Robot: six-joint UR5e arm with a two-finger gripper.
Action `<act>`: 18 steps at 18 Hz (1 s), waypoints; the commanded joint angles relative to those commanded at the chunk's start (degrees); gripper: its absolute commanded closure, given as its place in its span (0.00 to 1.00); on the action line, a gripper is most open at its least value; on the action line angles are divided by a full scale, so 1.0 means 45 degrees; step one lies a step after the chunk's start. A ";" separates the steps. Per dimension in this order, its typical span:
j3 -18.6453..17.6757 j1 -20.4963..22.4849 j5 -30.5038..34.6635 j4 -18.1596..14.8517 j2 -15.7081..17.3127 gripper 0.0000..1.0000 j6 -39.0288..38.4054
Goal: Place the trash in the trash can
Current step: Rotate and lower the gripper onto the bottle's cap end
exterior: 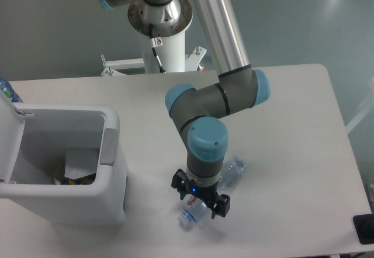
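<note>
**Grasp on bottle: pending**

Black two-finger gripper (200, 200) straddles the clear plastic bottle (211, 198) lying right of the white boxy trash can (111, 179); jaws apart, closure unconfirmed. Recommend clamping squarely mid-body before lifting; smooth plastic may slip.

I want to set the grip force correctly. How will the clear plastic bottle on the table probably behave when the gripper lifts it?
The bottle looks clear and empty, so probably light and easily dented. It lies on its side on the table, so it may roll if nudged. Its smooth plastic could slip in the gripper.
</note>
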 joint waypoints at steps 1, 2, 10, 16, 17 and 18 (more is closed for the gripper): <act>0.0019 -0.0001 0.0098 0.0000 -0.0078 0.00 0.0019; 0.0116 -0.0001 0.0119 0.0020 -0.0195 0.00 0.0000; 0.0195 -0.0039 0.0255 0.0078 -0.0450 0.00 -0.0078; 0.0195 -0.0098 0.0295 0.0215 -0.0450 0.19 -0.0488; 0.0195 -0.0118 0.0295 0.0215 -0.0450 0.19 -0.0488; 0.0195 -0.0118 0.0295 0.0215 -0.0450 0.21 -0.0508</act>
